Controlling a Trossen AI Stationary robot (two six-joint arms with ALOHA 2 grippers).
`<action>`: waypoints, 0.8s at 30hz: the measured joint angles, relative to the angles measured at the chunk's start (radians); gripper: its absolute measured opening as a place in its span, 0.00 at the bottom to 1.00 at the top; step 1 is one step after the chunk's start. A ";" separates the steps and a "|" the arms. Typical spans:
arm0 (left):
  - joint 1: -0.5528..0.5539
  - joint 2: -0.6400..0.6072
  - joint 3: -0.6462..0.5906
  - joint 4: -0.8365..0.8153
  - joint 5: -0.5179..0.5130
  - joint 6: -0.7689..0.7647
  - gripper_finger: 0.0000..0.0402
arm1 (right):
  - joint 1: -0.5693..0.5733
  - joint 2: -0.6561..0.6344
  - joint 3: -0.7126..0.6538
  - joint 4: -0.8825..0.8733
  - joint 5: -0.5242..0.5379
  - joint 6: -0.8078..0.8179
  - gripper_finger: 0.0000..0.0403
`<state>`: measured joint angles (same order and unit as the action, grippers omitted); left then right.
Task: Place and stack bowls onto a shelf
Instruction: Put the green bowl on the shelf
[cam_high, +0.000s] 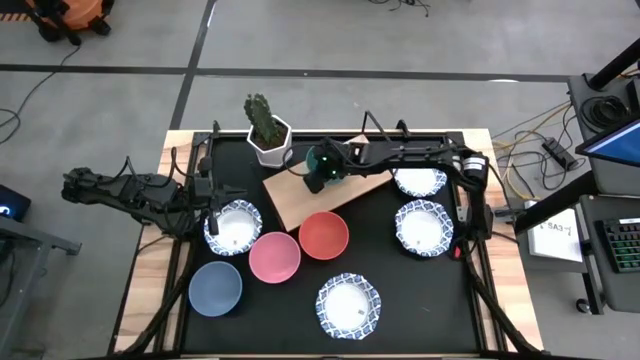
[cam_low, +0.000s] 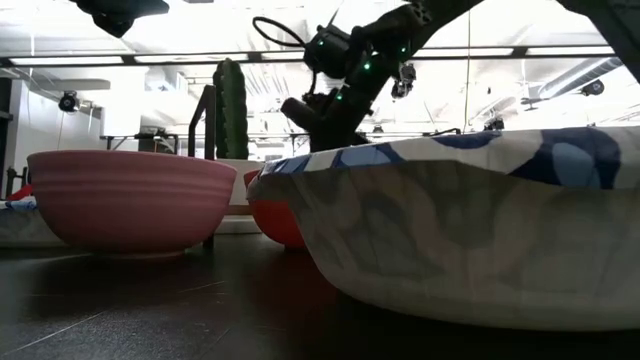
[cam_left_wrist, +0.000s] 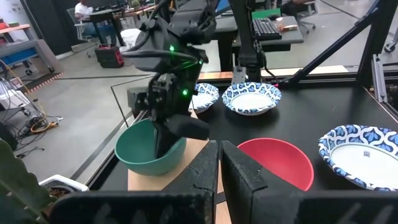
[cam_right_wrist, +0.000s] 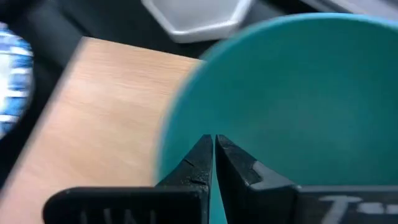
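My right gripper (cam_left_wrist: 169, 127) pinches the plain green bowl's (cam_left_wrist: 149, 149) rim over the light-brown wooden shelf (cam_high: 315, 195), ready for setting down.

My left gripper (cam_high: 213, 216) waits clenched.

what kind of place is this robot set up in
Most likely a robotics lab or workshop, not a home. The black table stands on bare concrete floor, cables trail beside it, and a desk with a keyboard shows in the open room behind.

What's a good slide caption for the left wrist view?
Right gripper holds the green bowl at the wooden shelf, red bowl nearby.
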<state>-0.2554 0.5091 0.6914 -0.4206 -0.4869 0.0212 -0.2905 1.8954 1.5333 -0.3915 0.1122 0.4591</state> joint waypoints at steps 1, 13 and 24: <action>0.000 0.000 0.000 0.000 0.000 0.000 0.00 | 0.000 0.006 0.000 0.020 -0.028 0.000 0.02; 0.000 0.000 0.000 0.000 0.000 0.000 0.00 | 0.072 0.054 0.000 0.213 -0.168 0.003 0.02; 0.000 0.000 0.000 0.001 0.000 0.000 0.00 | 0.178 0.051 0.000 0.246 -0.077 0.011 0.02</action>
<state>-0.2554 0.5091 0.6918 -0.4199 -0.4866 0.0212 -0.1120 1.9468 1.5333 -0.1451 0.0348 0.4706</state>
